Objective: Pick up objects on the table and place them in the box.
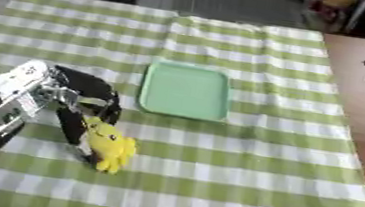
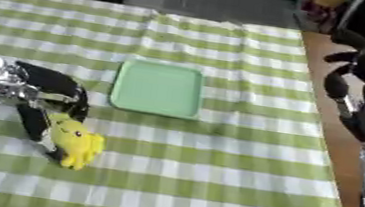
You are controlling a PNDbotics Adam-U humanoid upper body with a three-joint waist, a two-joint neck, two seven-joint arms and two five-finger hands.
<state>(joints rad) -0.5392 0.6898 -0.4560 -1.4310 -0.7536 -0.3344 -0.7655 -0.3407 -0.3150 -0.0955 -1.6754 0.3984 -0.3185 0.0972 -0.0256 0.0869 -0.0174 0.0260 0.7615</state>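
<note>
1. Nearest, a small yellow plush toy lies on the green-and-white checked tablecloth, near the left.
2. Around it, the left hand has its black fingers curled down over the toy, touching it.
3. Farther, a pale green square tray sits mid-table.
4. Far right, the right hand hangs past the cloth, fingers relaxed, holding nothing.

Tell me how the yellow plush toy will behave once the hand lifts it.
The yellow plush toy looks soft and stuffed, so it will likely squash and sag rather than stay stiff. It is probably light. Its fuzzy surface seems unlikely to slip from the left hand curled around it.
</note>
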